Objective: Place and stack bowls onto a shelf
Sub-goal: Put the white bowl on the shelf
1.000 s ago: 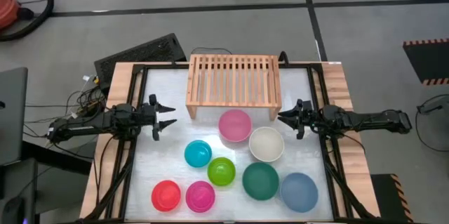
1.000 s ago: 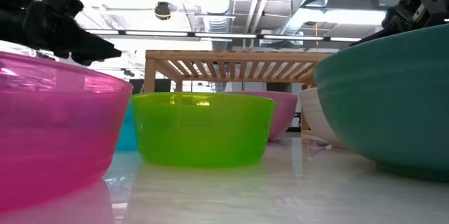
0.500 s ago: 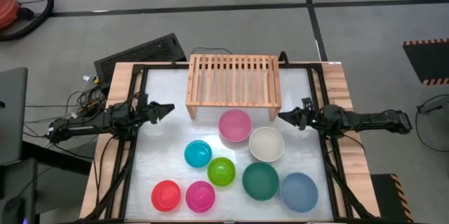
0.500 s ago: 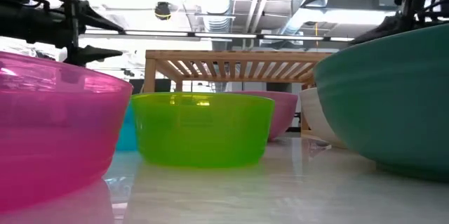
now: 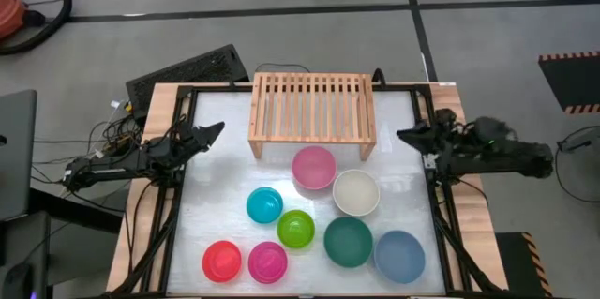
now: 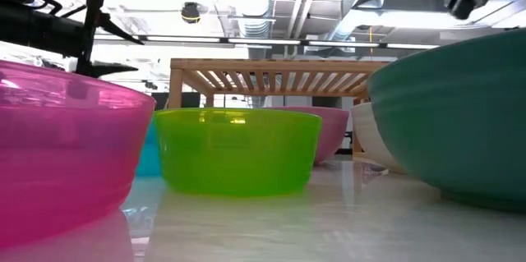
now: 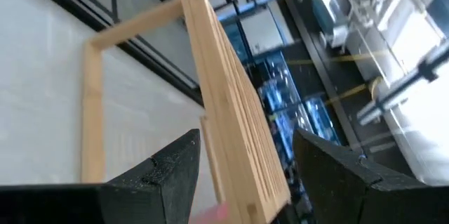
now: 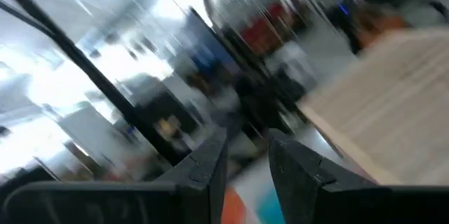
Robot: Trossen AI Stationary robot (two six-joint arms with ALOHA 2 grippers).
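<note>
The light-wood shelf [image 5: 311, 110] stands on its legs at the table's far middle, its slatted top bare. In front of it sit separate bowls, each on its base: pale pink [image 5: 314, 168], white [image 5: 356, 192], dark teal [image 5: 348, 241], slate blue [image 5: 399, 256], cyan [image 5: 264, 205], lime green [image 5: 295, 229], red-orange [image 5: 222, 261] and magenta [image 5: 268, 262]. My left gripper [image 5: 216, 129] hovers open left of the shelf [image 7: 231, 112], pointing at its left end. My right gripper [image 5: 405, 135] hovers right of the shelf, its fingers [image 8: 210, 164] a narrow gap apart. Neither holds anything.
Black rails frame the white tabletop [image 5: 216, 205], with wooden borders [image 5: 141, 196] at the left and right. Bare tabletop lies along the left side. In the low view the magenta [image 6: 66, 147] and teal [image 6: 452, 122] bowls fill the foreground.
My left gripper has rolled about its own axis and drifted toward the table's far edge, nearer the shelf's left end. My right gripper has drawn back toward the table's right edge, moved farther and risen, turning as it went. The bowls and shelf have stayed put.
</note>
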